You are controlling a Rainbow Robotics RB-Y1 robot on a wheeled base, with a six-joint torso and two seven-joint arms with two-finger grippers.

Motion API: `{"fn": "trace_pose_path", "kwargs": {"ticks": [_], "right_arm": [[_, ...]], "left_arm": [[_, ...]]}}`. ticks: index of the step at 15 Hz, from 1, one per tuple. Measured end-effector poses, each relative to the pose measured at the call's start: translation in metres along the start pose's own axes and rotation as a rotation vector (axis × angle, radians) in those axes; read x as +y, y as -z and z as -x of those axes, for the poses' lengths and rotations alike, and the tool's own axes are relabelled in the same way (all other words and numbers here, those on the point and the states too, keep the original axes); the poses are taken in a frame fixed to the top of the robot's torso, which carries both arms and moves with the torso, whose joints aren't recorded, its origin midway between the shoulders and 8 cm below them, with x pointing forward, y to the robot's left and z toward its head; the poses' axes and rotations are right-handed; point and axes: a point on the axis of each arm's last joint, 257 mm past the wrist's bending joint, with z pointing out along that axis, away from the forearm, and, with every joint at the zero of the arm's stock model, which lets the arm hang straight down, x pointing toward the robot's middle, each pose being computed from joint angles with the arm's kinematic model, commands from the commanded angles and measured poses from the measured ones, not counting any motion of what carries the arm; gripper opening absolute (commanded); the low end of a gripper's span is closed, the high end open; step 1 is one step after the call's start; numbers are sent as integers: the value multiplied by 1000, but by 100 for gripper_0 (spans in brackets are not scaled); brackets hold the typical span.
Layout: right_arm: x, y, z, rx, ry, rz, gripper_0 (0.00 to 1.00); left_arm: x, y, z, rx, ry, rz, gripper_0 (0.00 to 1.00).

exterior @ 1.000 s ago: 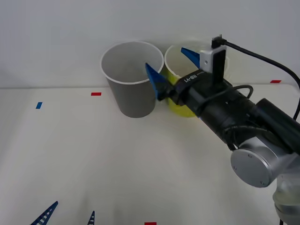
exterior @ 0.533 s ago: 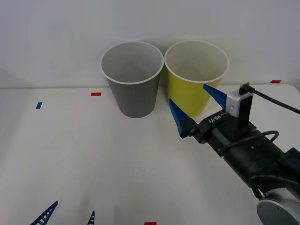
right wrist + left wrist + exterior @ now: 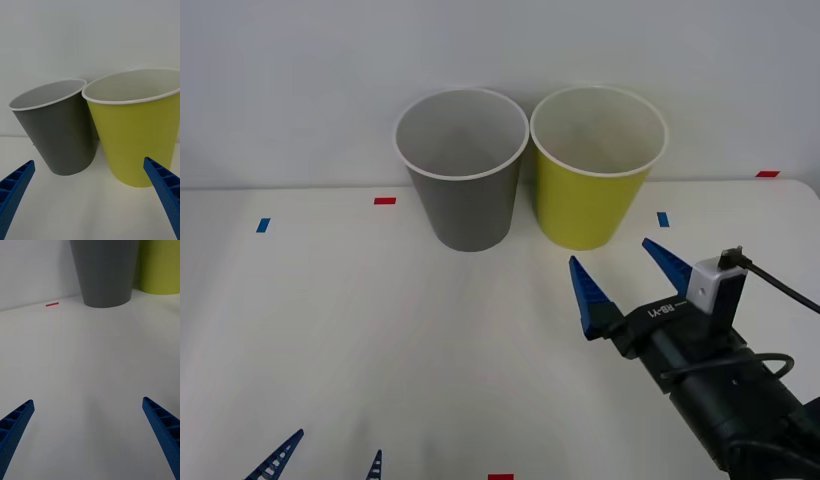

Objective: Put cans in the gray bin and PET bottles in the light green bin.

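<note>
The gray bin (image 3: 463,195) and the light green bin (image 3: 592,195) stand upright side by side at the back of the white table, the gray one on the left. What I see of their pale insides is bare. Cans and PET bottles are out of view. My right gripper (image 3: 610,252) hovers open and empty just in front of the light green bin, pointing at it. In the right wrist view the gray bin (image 3: 56,127) and light green bin (image 3: 135,138) rise beyond the right gripper (image 3: 89,161). My left gripper (image 3: 338,443) rests open and empty at the table's near left edge.
A white wall rises right behind the bins. Small tape marks lie on the table: red ones (image 3: 385,200) (image 3: 500,477) and blue ones (image 3: 263,225) (image 3: 663,218). The left wrist view looks across bare table to the gray bin's base (image 3: 107,281).
My right arm has pulled back from above the bins toward me and come down in front of the light green bin, open the whole time. The left arm has not moved.
</note>
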Motion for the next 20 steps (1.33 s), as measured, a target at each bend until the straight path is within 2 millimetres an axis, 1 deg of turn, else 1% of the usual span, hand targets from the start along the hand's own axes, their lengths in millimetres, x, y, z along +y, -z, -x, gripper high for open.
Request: {"fn": "trace_pose_path", "kwargs": {"ticks": [2,5,8,11,12,13,17,20], "right_arm": [[0,2,-3,4,1,-9,100],[-10,2,-7,9,97,-50,100],[-26,4,-20,-9,130,-98,100],[-35,14,-35,-47,121,-95,100],[-38,22,-44,-43,136,-89,100],[-42,35,-56,-17,159,-85,100],[-58,90,-96,99,212,-115,100],[-63,129,-118,167,212,-149,100]], "left_arm": [[0,0,0,0,0,0,100],[0,0,0,0,0,0,100],[0,0,0,0,0,0,100],[0,0,0,0,0,0,100],[0,0,0,0,0,0,100],[0,0,0,0,0,0,100],[0,0,0,0,0,0,100],[0,0,0,0,0,0,100]]}}
